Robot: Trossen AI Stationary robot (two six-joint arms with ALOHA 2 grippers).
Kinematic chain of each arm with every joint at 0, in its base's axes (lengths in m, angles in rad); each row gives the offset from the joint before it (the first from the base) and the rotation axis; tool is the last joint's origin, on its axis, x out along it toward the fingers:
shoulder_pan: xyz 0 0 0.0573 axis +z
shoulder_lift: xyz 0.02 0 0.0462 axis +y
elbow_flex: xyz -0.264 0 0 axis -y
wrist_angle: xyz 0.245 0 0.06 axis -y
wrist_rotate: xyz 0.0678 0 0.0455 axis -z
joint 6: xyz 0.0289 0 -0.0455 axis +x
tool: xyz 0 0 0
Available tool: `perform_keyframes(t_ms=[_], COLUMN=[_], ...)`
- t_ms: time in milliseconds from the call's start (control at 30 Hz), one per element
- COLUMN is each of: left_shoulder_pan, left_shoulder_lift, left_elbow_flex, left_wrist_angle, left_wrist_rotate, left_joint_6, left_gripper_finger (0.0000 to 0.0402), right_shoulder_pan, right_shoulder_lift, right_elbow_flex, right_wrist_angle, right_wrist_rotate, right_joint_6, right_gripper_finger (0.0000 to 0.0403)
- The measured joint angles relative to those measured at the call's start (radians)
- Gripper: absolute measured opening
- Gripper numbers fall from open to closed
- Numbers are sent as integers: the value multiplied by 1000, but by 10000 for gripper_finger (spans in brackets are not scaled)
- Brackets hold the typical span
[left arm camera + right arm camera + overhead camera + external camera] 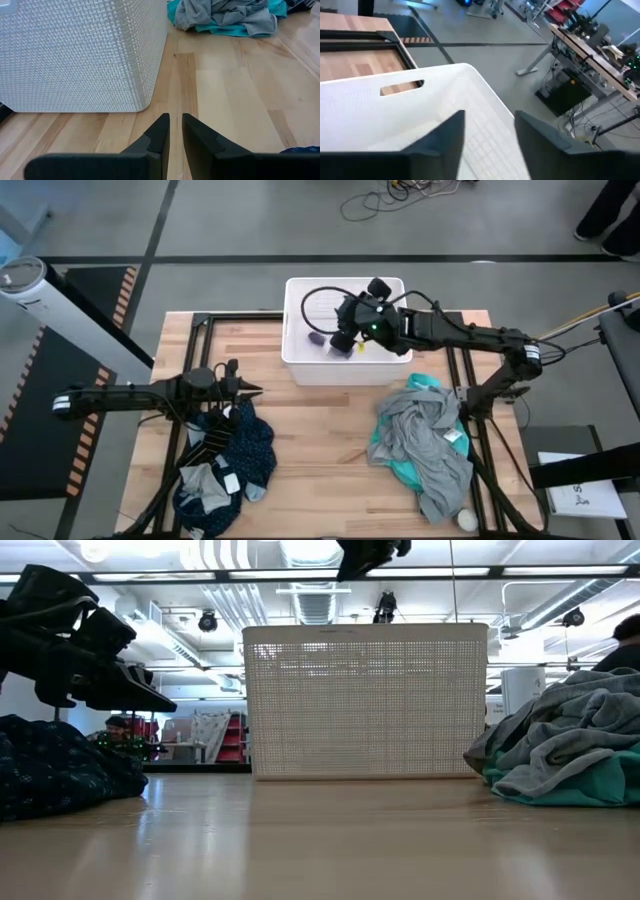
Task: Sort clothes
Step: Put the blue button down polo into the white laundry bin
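Note:
My right gripper [490, 131] is open and empty, held above the white basket [345, 370]; it also shows in the high view [342, 338]. A small dark cloth [316, 337] lies inside the basket. My left gripper [175, 131] is shut and empty, pointing toward the basket's near left corner [145, 100] just above the table. The navy speckled garment [255, 450] lies in a heap with grey and black socks [210, 480] at the near left. The grey shirt [435, 435] lies crumpled on the teal garment [400, 470] at the near right.
A small white ball [466, 521] lies at the near right by the grey shirt. Bare wood [320, 450] lies between the two heaps. The arms' black frame rails [190, 330] run along the table's sides.

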Motion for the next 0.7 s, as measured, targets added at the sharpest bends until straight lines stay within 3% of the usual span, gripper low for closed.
perform_keyframes(t_ms=[100,267,333,467,700], left_shoulder_pan=[0,0,0,0,0], left_shoulder_lift=[0,0,0,0,0], left_elbow_flex=[0,0,0,0,0], left_wrist_angle=[0,0,0,0,0], left_wrist_rotate=[0,0,0,0,0], left_joint_6=[0,0,0,0,0], left_gripper_finger=[38,38,38,38,38], right_shoulder_pan=[11,59,91,176,329], right_shoulder_lift=[-14,-18,1,61,235], right_elbow_flex=[0,1,0,-2,-2], right_wrist_angle=[-1,0,-7,4,77], right_wrist_rotate=[-76,-462,-551,-611,-615], right_joint_6=[-17,67,71,61,119], right_gripper_finger=[213,217,206,190,196])
